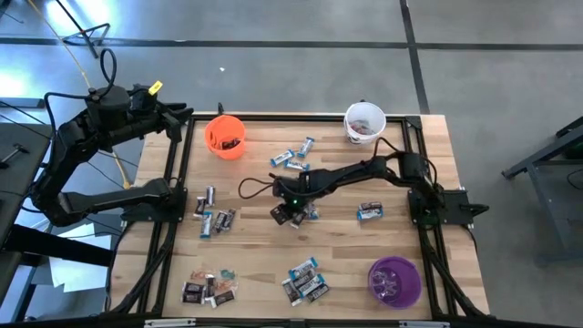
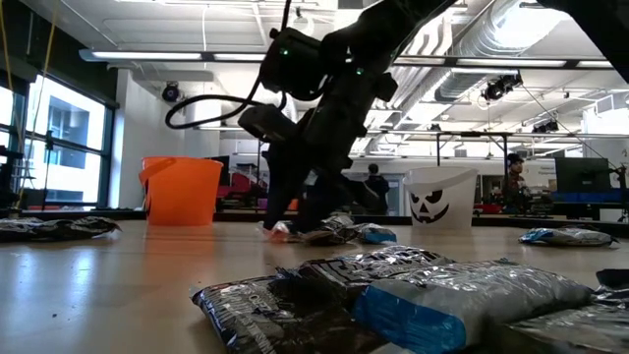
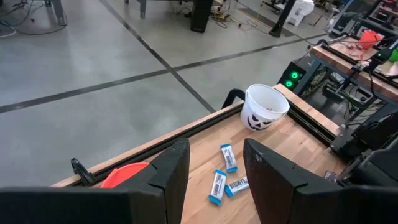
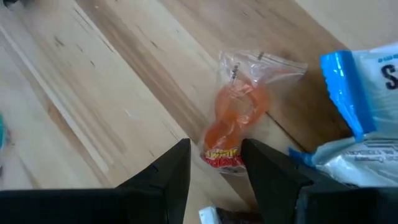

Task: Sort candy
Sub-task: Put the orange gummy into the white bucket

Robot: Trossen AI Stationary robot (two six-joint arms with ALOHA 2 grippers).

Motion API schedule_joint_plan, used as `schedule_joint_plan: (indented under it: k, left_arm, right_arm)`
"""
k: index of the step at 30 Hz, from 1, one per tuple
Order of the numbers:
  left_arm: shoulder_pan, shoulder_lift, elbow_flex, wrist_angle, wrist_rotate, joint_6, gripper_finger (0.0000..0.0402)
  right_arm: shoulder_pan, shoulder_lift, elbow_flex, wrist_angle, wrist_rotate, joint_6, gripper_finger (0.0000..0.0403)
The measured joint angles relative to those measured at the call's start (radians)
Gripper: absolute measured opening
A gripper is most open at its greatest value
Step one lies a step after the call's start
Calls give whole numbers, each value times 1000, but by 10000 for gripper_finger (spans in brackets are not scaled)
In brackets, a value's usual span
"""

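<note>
Candy lies in loose groups on the wooden table: blue-and-white pieces at the back, mixed pieces left of centre, and more near the front. My right gripper reaches to the table's middle and points down. In the right wrist view its fingers stand open on either side of the end of an orange candy in a clear wrapper, with a blue-and-white piece beside it. My left gripper hangs open and empty at the back left, above the table's edge.
An orange cup stands at the back left, a white cup with a face at the back right, and a purple cup at the front right. A further candy pile lies front left. Black rails frame the table.
</note>
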Motion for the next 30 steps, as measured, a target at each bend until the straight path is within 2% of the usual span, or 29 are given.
schedule_joint_plan:
  k: [3, 6, 13, 21, 30]
  left_arm:
    - [0, 0, 0, 0, 1, 0, 140]
    - [0, 0, 0, 0, 1, 4, 140]
    - [0, 0, 0, 0, 3, 7, 140]
    - [0, 0, 0, 0, 3, 8, 140]
    - [0, 0, 0, 0, 2, 9, 140]
  right_arm:
    - [3, 0, 0, -1, 41, 22, 147]
    - [2, 0, 0, -6, 50, 33, 125]
    - [0, 1, 0, -13, 58, 47, 14]
    - [-1, 1, -2, -12, 22, 67, 4]
    - [0, -47, -8, -16, 31, 63, 1]
